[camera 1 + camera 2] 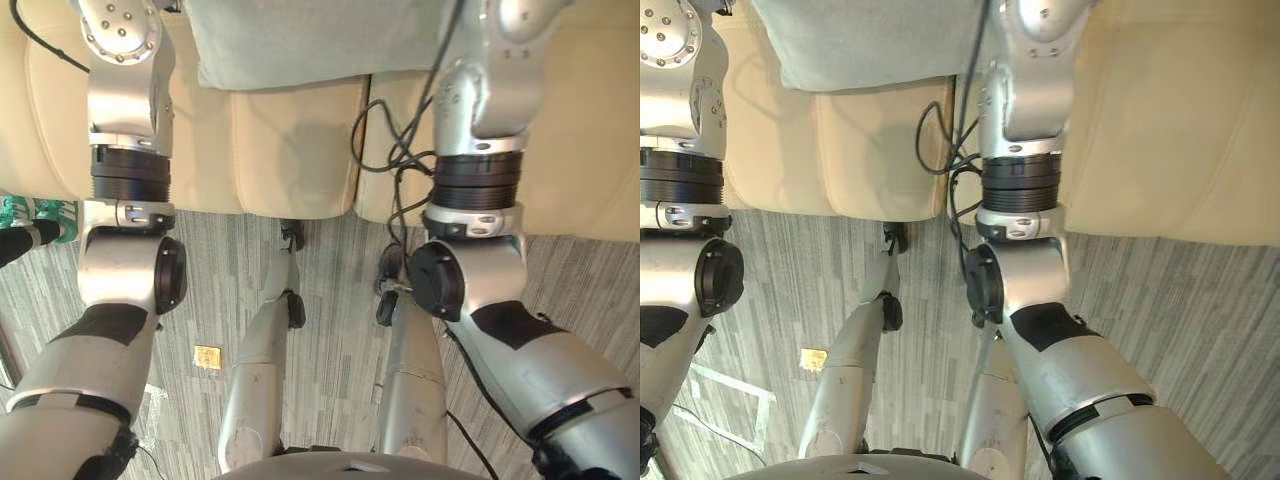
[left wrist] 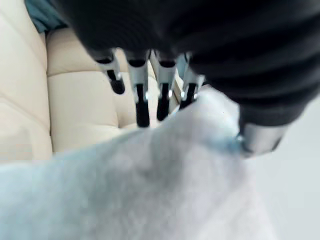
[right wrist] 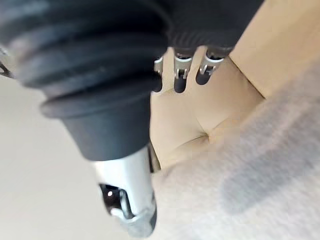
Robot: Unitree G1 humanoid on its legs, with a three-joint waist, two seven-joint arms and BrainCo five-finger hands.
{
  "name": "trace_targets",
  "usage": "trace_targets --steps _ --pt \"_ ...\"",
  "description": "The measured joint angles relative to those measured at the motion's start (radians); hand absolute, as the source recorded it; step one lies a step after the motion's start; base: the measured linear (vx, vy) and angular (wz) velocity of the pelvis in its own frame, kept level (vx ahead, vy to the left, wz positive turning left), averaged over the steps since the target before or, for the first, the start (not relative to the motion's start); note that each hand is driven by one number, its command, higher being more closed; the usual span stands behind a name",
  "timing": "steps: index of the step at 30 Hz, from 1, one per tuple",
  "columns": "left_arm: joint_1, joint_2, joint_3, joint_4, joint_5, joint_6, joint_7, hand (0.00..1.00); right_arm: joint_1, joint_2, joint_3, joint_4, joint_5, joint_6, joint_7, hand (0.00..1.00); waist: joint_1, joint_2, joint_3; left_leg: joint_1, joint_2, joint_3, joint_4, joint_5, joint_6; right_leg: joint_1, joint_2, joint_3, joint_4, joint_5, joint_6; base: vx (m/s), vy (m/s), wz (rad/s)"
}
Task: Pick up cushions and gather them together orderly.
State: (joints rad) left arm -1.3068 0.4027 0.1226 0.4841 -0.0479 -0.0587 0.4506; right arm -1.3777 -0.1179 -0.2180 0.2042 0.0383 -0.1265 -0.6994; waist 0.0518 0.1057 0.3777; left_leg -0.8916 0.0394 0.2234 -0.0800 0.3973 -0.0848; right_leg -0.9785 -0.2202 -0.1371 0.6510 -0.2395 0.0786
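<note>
Plainly, in the head views we see the grey cushion lying on the sofa between the two arms, and we judge it could slump toward the floor if one side lifts before the other has a hold. In the left wrist view the left hand has its fingers straight and apart over the cushion's edge, thumb at the cloth — resting, not clasping. In the right wrist view the right hand is likewise uncurled, the cushion just beside its thumb — so a weak squeeze may let it slip.
</note>
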Motion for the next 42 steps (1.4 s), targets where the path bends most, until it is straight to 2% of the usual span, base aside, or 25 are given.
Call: trace_targets --steps 7,10,14,15,17,18,19,21,23,25,26,28,30,33,36,39,42 --pt "0.083 0.188 0.124 -0.004 -0.047 -0.027 -0.022 0.00 0.098 -0.144 -0.001 -0.036 0.063 -0.005 0.045 0.00 -0.019 -0.002 0.000 0.049 0.027 0.000 0.000 0.000 0.000 0.040 0.027 0.003 -0.011 0.001 -0.001 0.00 -0.086 -0.15" --pt "0.189 0.207 0.192 -0.004 -0.100 -0.031 -0.050 0.00 0.187 -0.211 -0.019 -0.076 0.117 -0.016 0.079 0.00 -0.034 -0.002 0.000 0.074 0.030 0.002 -0.001 0.000 0.000 0.054 0.033 0.020 -0.009 0.003 -0.003 0.00 -0.068 -0.13" --pt "0.409 0.199 0.267 -0.068 -0.140 -0.031 -0.065 0.00 0.365 -0.216 -0.023 -0.191 0.122 -0.023 0.122 0.00 -0.055 -0.006 0.000 0.125 0.038 -0.004 -0.001 0.000 0.000 0.106 0.043 0.019 -0.022 0.003 -0.003 0.00 -0.092 -0.11" --pt "0.517 0.165 0.315 -0.141 -0.147 -0.041 -0.067 0.00 0.464 -0.223 -0.011 -0.275 0.121 -0.024 0.142 0.00 -0.059 -0.010 -0.002 0.143 0.045 -0.007 -0.001 0.000 0.000 0.130 0.050 0.017 -0.037 0.003 -0.004 0.01 -0.105 -0.08" --pt "0.640 0.109 0.328 -0.208 -0.147 -0.056 -0.077 0.00 0.601 -0.247 0.008 -0.367 0.110 -0.026 0.179 0.00 -0.062 -0.013 -0.004 0.170 0.046 -0.011 -0.001 0.000 0.000 0.162 0.051 0.013 -0.044 0.003 -0.005 0.01 -0.115 -0.02" --pt "0.757 0.040 0.333 -0.264 -0.145 -0.065 -0.091 0.00 0.723 -0.249 0.016 -0.424 0.085 -0.026 0.222 0.00 -0.066 -0.018 -0.006 0.198 0.046 -0.025 -0.001 -0.007 0.009 0.195 0.053 0.010 -0.054 0.003 -0.004 0.03 -0.103 -0.05" --pt "0.846 -0.023 0.323 -0.300 -0.145 -0.073 -0.097 0.00 0.831 -0.241 0.031 -0.460 0.065 -0.027 0.247 0.00 -0.067 -0.023 -0.009 0.225 0.048 -0.037 -0.001 -0.026 0.032 0.224 0.056 0.006 -0.063 0.003 -0.004 0.04 -0.115 -0.11" --pt "0.986 -0.108 0.290 -0.313 -0.144 -0.075 -0.129 0.00 0.992 -0.214 0.054 -0.475 0.028 -0.027 0.296 0.00 -0.071 -0.036 -0.016 0.277 0.052 -0.037 -0.001 -0.074 0.042 0.278 0.061 0.001 -0.078 -0.001 -0.004 0.04 -0.077 -0.11" --pt "1.164 -0.212 0.221 -0.285 -0.143 -0.071 -0.180 0.00 1.214 -0.128 0.058 -0.472 0.002 -0.027 0.360 0.00 -0.080 -0.076 -0.038 0.345 0.046 -0.035 -0.001 -0.102 0.038 0.357 0.056 -0.004 -0.102 -0.004 -0.002 0.05 -0.046 0.00" --pt "1.287 -0.277 0.177 -0.232 -0.142 -0.068 -0.221 0.00 1.367 -0.054 0.062 -0.453 -0.007 -0.027 0.413 0.00 -0.081 -0.108 -0.057 0.413 0.044 -0.030 -0.001 -0.124 0.042 0.439 0.055 -0.008 -0.133 -0.006 0.000 0.05 -0.034 -0.01" --pt "1.316 -0.295 0.170 -0.214 -0.142 -0.067 -0.233 0.00 1.405 -0.039 0.066 -0.446 -0.007 -0.027 0.423 0.00 -0.081 -0.115 -0.064 0.432 0.045 -0.029 -0.001 -0.130 0.045 0.463 0.056 -0.010 -0.145 -0.006 0.000 0.06 -0.032 -0.05" --pt "1.401 -0.337 0.152 -0.144 -0.133 -0.062 -0.264 0.00 1.502 -0.002 0.088 -0.382 -0.007 -0.031 0.457 0.00 -0.084 -0.130 -0.109 0.474 0.048 -0.021 -0.001 -0.146 0.044 0.516 0.063 -0.009 -0.188 -0.004 -0.003 0.05 -0.016 -0.13" --pt "1.471 -0.365 0.116 -0.053 -0.115 -0.055 -0.293 0.00 1.564 0.038 0.096 -0.253 -0.011 -0.029 0.494 0.00 -0.071 -0.144 -0.146 0.547 0.053 0.005 -0.001 -0.167 0.041 0.599 0.073 0.007 -0.242 0.012 -0.001 0.07 -0.014 -0.31" --pt "1.506 -0.392 0.106 0.075 -0.072 -0.051 -0.313 0.00 1.591 0.071 0.095 -0.065 -0.052 -0.022 0.522 0.00 -0.063 -0.137 -0.211 0.605 0.059 0.028 -0.001 -0.183 0.037 0.676 0.086 0.024 -0.314 0.042 0.011 0.08 -0.016 -0.31" --pt "1.506 -0.403 0.111 0.258 -0.043 -0.039 -0.324 0.00 1.572 0.080 0.089 0.218 -0.099 0.005 0.543 0.00 -0.054 -0.129 -0.262 0.686 0.067 0.052 -0.001 -0.204 0.034 0.785 0.107 0.053 -0.424 0.091 0.016 0.08 -0.003 -0.36" --pt "1.499 -0.402 0.114 0.332 -0.024 -0.033 -0.327 0.00 1.546 0.079 0.075 0.392 -0.152 0.030 0.548 0.00 -0.057 -0.125 -0.274 0.727 0.067 0.063 -0.002 -0.213 0.034 0.844 0.115 0.072 -0.485 0.122 0.020 0.04 0.007 -0.19" --pt "1.481 -0.386 0.114 0.372 -0.016 -0.032 -0.327 0.00 1.514 0.078 0.076 0.491 -0.188 0.049 0.560 0.00 -0.052 -0.126 -0.274 0.762 0.067 0.097 -0.002 -0.219 0.034 0.866 0.118 0.120 -0.513 0.149 0.026 -0.01 0.023 -0.39"
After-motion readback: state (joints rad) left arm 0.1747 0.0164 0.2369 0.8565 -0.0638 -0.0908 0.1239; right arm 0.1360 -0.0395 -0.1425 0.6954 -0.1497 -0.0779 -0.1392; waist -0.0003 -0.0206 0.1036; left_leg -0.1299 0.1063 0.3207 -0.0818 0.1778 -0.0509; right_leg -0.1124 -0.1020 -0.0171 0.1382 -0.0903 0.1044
